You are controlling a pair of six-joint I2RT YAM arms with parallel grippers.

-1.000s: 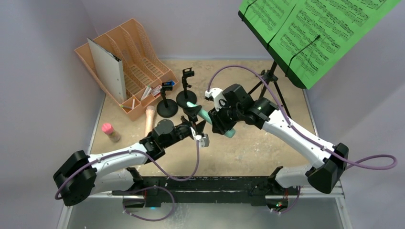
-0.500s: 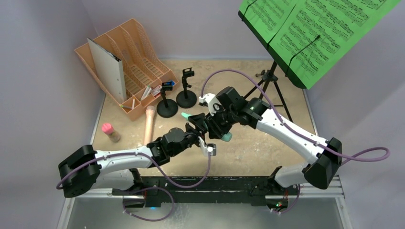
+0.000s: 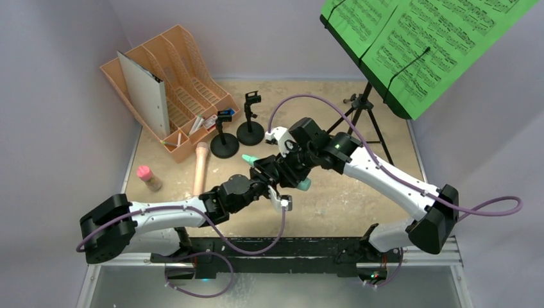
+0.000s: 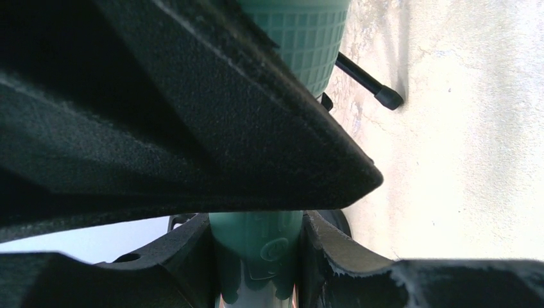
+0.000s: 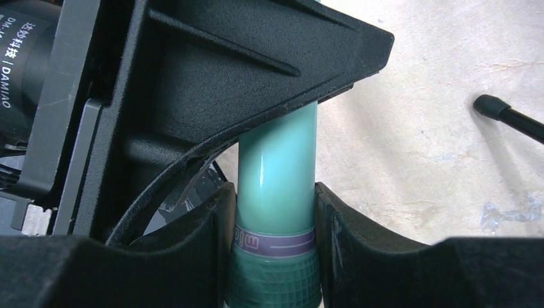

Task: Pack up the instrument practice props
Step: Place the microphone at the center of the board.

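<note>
right wrist, teal mic (image 5: 277, 160) gripped in right tool (image 5: 274, 224), also left tool (image 4: 256, 256)

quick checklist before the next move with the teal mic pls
1. Left gripper shut on the teal plastic toy microphone: ok, fingers touch both sides.
2. Right gripper shut on it: ok, clamped beside the mesh head.
3. Only one arm holding before pulling away: not ok, both hold it.
4. Black tripod leg apart from both grippers: ok.
5. Pink toy microphone clear of left arm: cannot tell, its near end lies close.
</note>
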